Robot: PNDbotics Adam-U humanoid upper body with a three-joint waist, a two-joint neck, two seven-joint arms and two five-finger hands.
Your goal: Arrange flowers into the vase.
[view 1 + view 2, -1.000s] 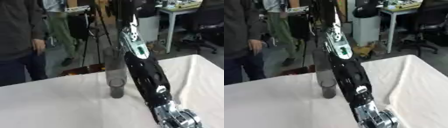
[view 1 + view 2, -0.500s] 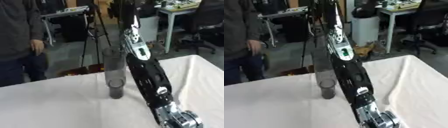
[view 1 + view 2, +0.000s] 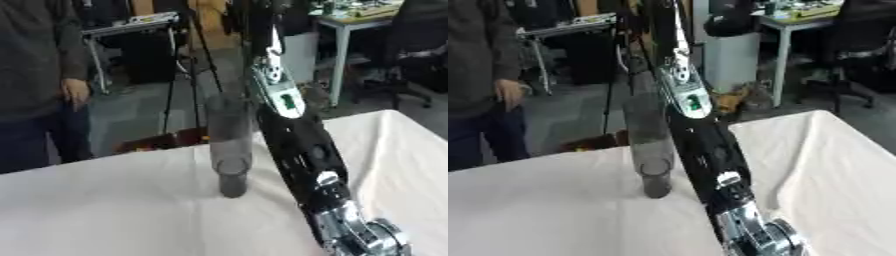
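Grey cylindrical vase (image 3: pixel 229 145), upright on white-clothed table (image 3: pixel 105 210), centre. Right arm (image 3: pixel 302 150), black and silver, rises just right of it toward the far side. Hand out of frame; its opening and contents cannot be told.

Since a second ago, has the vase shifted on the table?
No. The vase stands at the same spot on the white table, just in from its far edge, beside the raised arm.

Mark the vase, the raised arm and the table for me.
vase (image 3: pixel 230 145): left eye view, on the middle of its clear tube.
arm (image 3: pixel 302 145): left eye view, on its black forearm shell.
table (image 3: pixel 96 210): left eye view, on bare white cloth left of the vase.
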